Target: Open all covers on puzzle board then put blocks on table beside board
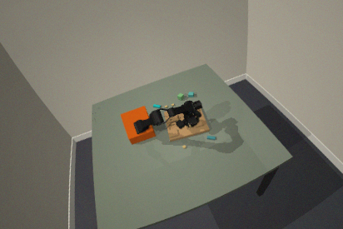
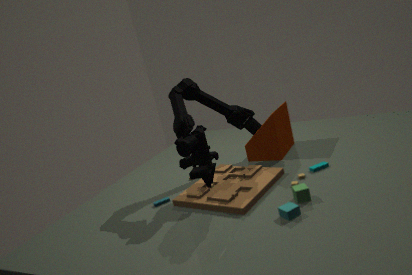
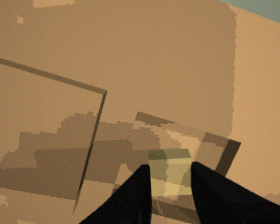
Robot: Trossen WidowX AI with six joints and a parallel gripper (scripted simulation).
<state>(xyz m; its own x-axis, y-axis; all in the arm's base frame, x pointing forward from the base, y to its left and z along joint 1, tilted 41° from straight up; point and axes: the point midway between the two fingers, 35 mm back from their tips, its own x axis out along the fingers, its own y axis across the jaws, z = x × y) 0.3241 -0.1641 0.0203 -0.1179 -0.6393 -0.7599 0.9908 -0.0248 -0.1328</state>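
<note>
The board is plain tan; the gripper, black; the block, pale yellow.

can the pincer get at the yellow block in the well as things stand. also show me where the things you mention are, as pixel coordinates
Yes, it seems so: the pincer (image 1: pixel 181 124) (image 2: pixel 210 186) (image 3: pixel 169 171) is already closed on the yellow block (image 3: pixel 170 177), and no cover shows over the block in the wrist view.

No text, label, brand, number or sign can be read in any of the three views.
</note>
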